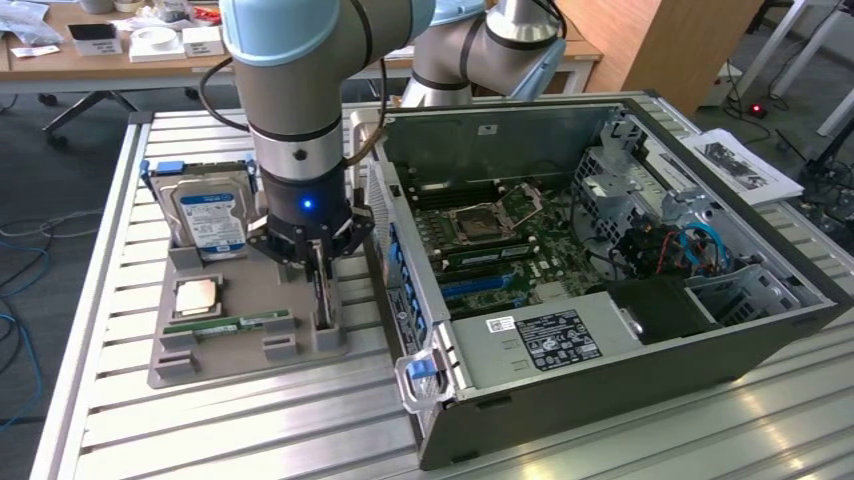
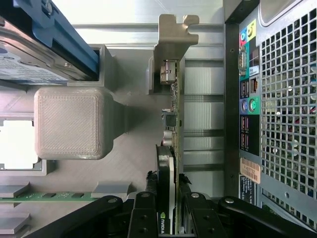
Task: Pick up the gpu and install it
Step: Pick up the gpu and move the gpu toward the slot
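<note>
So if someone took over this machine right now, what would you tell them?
Gripper: down at the gpu, straddling its top edge; a firm grip can't be confirmed.
Gpu: standing on edge in its slot of the grey holder tray, beside the open computer case.
Done: the approach to the card.
Left: the card is not yet lifted out or seated in the case.

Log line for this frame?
gripper: at gpu top edge | gpu: upright in grey tray, beside computer case | install: not yet done

Slatted metal table (image 1: 200, 430) beneath the gripper (image 1: 316, 265), cluttered wooden desk (image 1: 107, 62) well behind it, wooden cabinet (image 1: 661, 40) beyond, grey floor (image 1: 67, 160) around the table.
</note>
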Available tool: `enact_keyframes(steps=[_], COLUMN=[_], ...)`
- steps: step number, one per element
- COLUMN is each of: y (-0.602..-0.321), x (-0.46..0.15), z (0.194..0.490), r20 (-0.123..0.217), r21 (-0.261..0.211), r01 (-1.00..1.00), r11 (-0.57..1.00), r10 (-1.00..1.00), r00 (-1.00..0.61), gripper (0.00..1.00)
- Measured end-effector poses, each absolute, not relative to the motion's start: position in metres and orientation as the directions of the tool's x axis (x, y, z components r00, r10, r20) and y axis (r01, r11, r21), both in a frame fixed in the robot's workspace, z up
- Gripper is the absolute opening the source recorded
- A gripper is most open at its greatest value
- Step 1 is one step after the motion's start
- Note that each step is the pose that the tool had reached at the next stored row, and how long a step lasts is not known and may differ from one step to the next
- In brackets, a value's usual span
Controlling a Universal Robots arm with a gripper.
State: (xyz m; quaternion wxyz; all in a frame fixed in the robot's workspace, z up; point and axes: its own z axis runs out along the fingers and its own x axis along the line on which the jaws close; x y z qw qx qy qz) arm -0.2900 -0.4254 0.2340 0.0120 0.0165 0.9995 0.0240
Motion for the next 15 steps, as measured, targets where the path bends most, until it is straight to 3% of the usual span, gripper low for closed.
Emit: enact_keyframes(steps=[15], y=[-0.425], x=[-0.290], z=[0.255], r20=[-0.023], r21=[0.048], r01=[0.032], r11=[0.998], r10=[0.034], r00=[-0.999], gripper=[0.27])
